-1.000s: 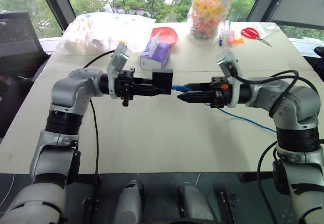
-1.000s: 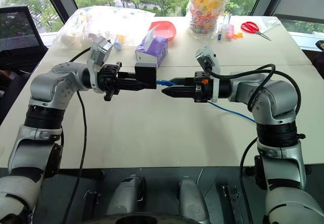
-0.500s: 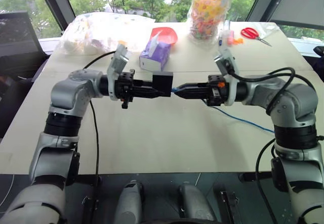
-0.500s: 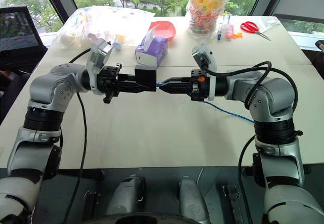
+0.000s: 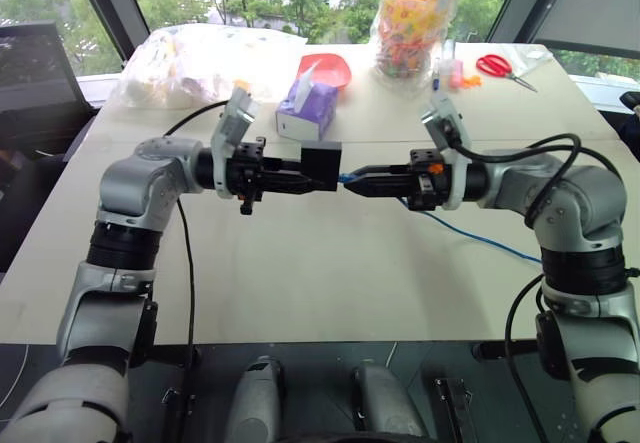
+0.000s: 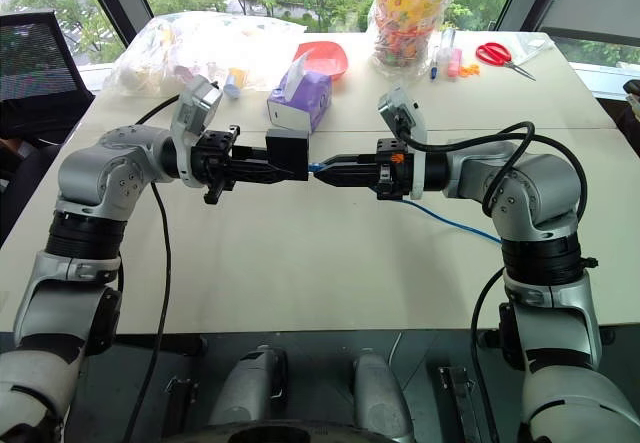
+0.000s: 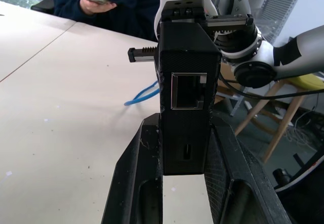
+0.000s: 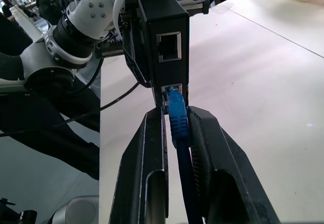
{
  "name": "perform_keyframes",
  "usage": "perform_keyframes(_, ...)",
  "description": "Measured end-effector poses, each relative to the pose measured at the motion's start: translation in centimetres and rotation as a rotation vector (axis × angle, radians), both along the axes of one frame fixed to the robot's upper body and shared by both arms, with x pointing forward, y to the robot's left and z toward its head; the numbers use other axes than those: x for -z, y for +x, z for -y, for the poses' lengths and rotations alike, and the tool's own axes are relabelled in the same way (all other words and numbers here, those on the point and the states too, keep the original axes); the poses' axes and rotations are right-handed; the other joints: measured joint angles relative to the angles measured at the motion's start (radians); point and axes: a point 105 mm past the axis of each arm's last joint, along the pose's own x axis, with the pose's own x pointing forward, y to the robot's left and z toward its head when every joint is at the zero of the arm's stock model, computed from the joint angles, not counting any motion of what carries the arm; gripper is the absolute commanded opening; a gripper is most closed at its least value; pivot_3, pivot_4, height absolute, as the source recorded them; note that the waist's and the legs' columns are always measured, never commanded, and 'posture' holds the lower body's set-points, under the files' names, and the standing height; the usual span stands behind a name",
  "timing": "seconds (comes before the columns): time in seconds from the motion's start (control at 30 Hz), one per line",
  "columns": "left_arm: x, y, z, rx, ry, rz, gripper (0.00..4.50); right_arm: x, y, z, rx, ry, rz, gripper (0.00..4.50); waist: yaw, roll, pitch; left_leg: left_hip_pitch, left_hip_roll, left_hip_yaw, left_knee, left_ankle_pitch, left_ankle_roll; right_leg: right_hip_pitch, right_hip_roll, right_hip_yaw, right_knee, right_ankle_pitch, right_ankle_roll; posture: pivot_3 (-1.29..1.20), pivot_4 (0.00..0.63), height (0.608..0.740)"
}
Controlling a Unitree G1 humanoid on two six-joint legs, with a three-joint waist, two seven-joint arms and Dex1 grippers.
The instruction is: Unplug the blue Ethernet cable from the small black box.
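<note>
The left gripper (image 5: 318, 168) squeezes the small black box (image 8: 164, 44); the right gripper (image 8: 178, 133) is slightly open around the blue Ethernet cable (image 8: 177, 120) beside it (pull straight away from the box).

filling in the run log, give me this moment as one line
left gripper: shut on small black box | right gripper: slightly open around blue Ethernet cable at plug | plug: still in port | both held above table

Cable's (image 8: 178, 128) plug tip inside box (image 8: 164, 37)
</note>
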Motion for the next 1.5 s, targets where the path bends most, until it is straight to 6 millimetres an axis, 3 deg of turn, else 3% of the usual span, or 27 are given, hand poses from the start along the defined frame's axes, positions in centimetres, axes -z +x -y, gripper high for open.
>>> perform_keyframes(0.07,0.00,0.01,0.00,-0.001,0.000,0.000,0.50,0.06,0.00,-0.08,-0.002,-0.003,0.003,1.43,0.000,0.000,0.000,0.000,0.000,0.000,0.000,0.000,0.000,0.000,0.000,0.000,0.000,0.000,0.000,0.00,0.150,0.735)
perform_keyframes(0.73,0.11,-0.01,0.07,0.001,0.004,-0.002,0.50,-0.04,-0.03,-0.43,-0.016,-0.016,0.023,1.43,0.000,0.000,0.000,0.000,0.000,0.000,0.000,0.000,0.000,0.000,0.000,0.000,0.000,0.000,0.000,0.00,0.150,0.735)
perform_keyframes(0.83,0.25,-0.06,0.17,0.005,0.009,-0.006,0.50,-0.05,-0.03,-0.43,-0.016,-0.016,0.022,0.67,0.000,0.000,0.000,0.000,0.000,0.000,0.000,0.000,0.000,0.000,0.000,0.000,0.000,0.000,0.000,0.00,0.150,0.735)
perform_keyframes(0.87,0.32,-0.08,0.19,0.006,0.011,-0.007,0.50,-0.04,-0.02,-0.40,-0.015,-0.017,0.022,0.13,0.000,0.000,0.000,0.000,0.000,0.000,0.000,0.000,0.000,0.000,0.000,0.000,0.000,0.000,0.000,0.00,0.150,0.735)
perform_keyframes(0.9,0.34,-0.09,0.17,0.007,0.011,-0.007,0.50,-0.04,-0.04,-0.38,-0.017,-0.017,0.021,0.06,0.000,0.000,0.000,0.000,0.000,0.000,0.000,0.000,0.000,0.000,0.000,0.000,0.000,0.000,0.000,0.00,0.150,0.735)
perform_keyframes(1.5,0.17,-0.24,0.21,0.010,0.015,0.003,0.50,-0.08,0.02,-0.27,-0.016,-0.018,0.030,0.06,0.000,0.000,0.000,0.000,0.000,0.000,0.000,0.000,0.000,0.000,0.000,0.000,0.000,0.000,0.000,0.00,0.150,0.735)
